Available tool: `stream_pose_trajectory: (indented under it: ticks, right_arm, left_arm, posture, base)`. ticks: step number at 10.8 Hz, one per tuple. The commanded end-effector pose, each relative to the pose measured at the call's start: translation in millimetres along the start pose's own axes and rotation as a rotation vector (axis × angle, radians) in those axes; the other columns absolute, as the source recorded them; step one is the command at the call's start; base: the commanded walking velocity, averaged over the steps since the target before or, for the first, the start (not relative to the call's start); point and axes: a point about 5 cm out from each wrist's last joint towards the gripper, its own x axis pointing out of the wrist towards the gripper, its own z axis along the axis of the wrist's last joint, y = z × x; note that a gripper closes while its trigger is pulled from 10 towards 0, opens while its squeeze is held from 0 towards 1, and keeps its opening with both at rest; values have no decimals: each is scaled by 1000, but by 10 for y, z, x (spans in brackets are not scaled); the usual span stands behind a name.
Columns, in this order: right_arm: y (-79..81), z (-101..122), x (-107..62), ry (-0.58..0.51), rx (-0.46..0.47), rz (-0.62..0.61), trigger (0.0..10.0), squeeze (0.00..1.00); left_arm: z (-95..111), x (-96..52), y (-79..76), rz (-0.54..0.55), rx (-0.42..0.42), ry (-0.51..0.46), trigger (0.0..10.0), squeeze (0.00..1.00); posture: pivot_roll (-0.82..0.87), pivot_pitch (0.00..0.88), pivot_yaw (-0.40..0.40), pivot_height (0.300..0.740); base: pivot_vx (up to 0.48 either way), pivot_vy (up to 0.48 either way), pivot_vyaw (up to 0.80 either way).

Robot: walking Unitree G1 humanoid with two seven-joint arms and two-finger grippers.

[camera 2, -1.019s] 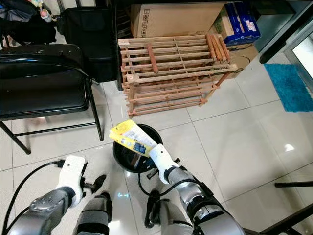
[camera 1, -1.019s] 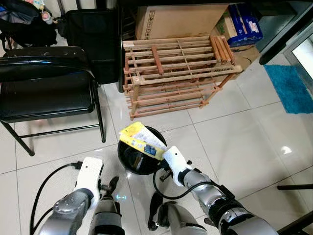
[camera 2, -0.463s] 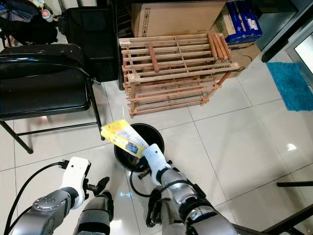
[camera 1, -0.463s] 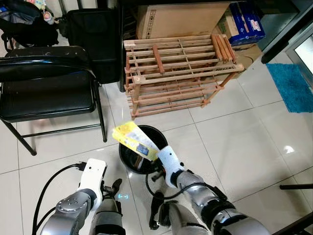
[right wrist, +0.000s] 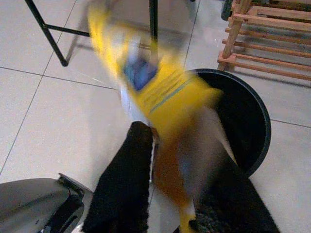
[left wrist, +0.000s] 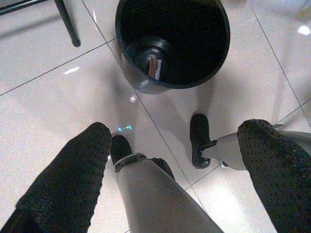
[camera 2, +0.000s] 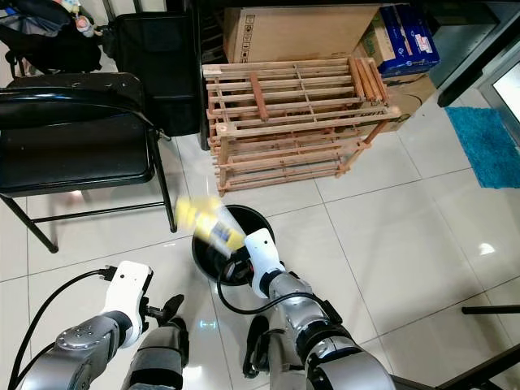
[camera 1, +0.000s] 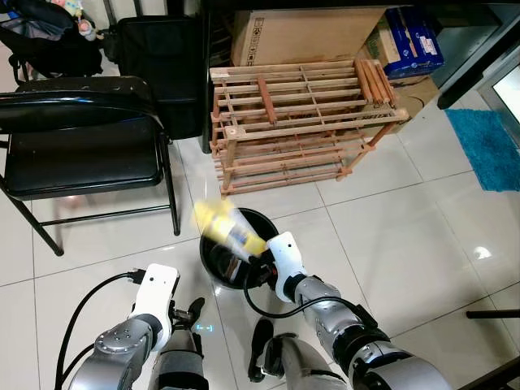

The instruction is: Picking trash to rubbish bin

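Note:
A yellow wrapper (camera 1: 226, 228) with a blue patch, blurred by motion, sticks out over the left rim of the black round bin (camera 1: 213, 268) on the tiled floor. My right gripper (right wrist: 175, 145) has opened around its lower end, right above the bin's (right wrist: 252, 121) edge, with the wrapper (right wrist: 155, 92) between the black fingers (right wrist: 121, 189). My left gripper (left wrist: 175, 131) hangs open low at my left side, nothing between its fingers (left wrist: 73, 179). In its view the bin (left wrist: 146, 87) holds a small brown scrap (left wrist: 153, 67) at the bottom.
A black folding chair (camera 1: 81, 146) stands left of the bin. Behind the bin is a wooden slatted rack (camera 1: 301, 114) with a cardboard box (camera 1: 301, 32) behind it. A blue mat (camera 1: 487, 138) lies far right. My feet (left wrist: 199, 141) stand just short of the bin.
My right hand has drawn in closer to the bin's near rim and the wrapper swings, now blurred. The left arm has hardly moved and stays open.

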Motion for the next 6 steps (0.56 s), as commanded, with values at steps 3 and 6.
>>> stream_pose_trajectory:
  ticks: [3,6]
  right_arm:
    - [-25,-106,-56,15,37,-4,10000,1000]
    - [-40,-115,-66,14,37,-9,10000,1000]
  left_arm:
    - [-97,6,-59,-23,-4,35,10000,0]
    - [-101,13,-66,-25,1,38,10000,0]
  posture:
    - [548,360,-178,740]
    - [545,361,-177,740]
  base:
    - [0,0,0]
    - [0,0,0]
